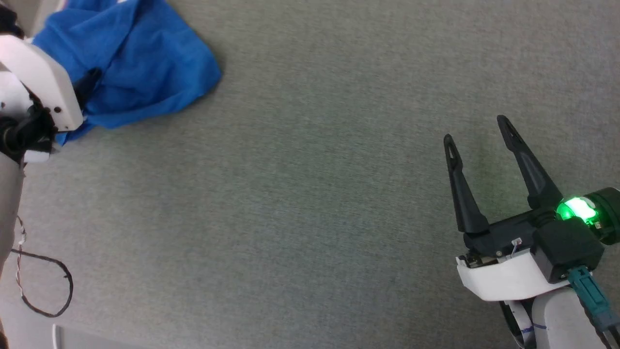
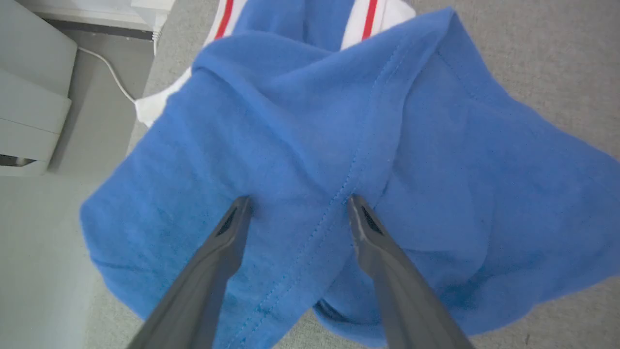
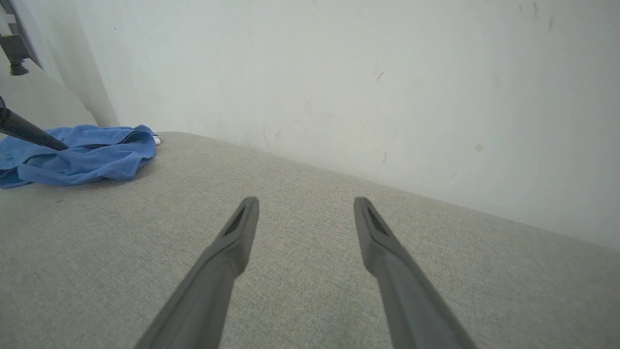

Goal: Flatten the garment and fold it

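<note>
In the head view, the crumpled blue garment (image 1: pixel 145 63) lies at the table's (image 1: pixel 310 194) upper left corner. The right gripper (image 1: pixel 474 128) hovers at the lower right, well apart from it, jaws spread.

In the left wrist view, the left gripper (image 2: pixel 299 199) has its jaws spread over the garment, straddling a stitched seam.

In the right wrist view, the jaws stand spread above bare table, with the garment at the far left, near the wall (image 3: pixel 339 72).

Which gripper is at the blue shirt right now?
The left gripper, open, fingers astride a seam of the garment; the right gripper is open over bare grey surface, far from it.
</note>
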